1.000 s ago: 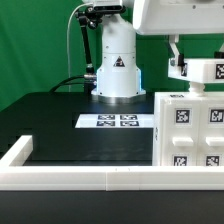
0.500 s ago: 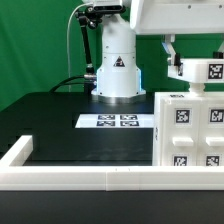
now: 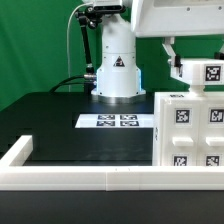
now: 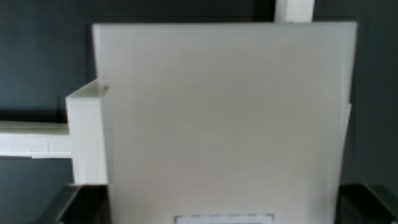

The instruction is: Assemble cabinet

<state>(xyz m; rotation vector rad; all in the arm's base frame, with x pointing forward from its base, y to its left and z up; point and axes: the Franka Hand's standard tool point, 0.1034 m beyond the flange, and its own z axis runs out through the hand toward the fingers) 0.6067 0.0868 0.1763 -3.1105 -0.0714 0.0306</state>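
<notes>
The large white cabinet body (image 3: 190,135) with several marker tags stands at the exterior view's right, against the front border. My gripper (image 3: 188,66) is shut on a smaller white rectangular block (image 3: 205,72) with a tag and holds it just above the body's top. In the wrist view the block (image 4: 214,110) fills most of the picture between my dark fingers (image 4: 71,205). My gripper (image 4: 217,206) is pressed on both of its sides. Another white part (image 4: 80,130) juts out from under it; I cannot tell what it is.
The marker board (image 3: 116,121) lies flat on the black table in front of the robot's white base (image 3: 117,65). A long low white border frame (image 3: 70,178) runs along the front and the left corner. A green backdrop stands behind.
My gripper has turned the block a little in place, still above the cabinet body. Nothing else has moved.
</notes>
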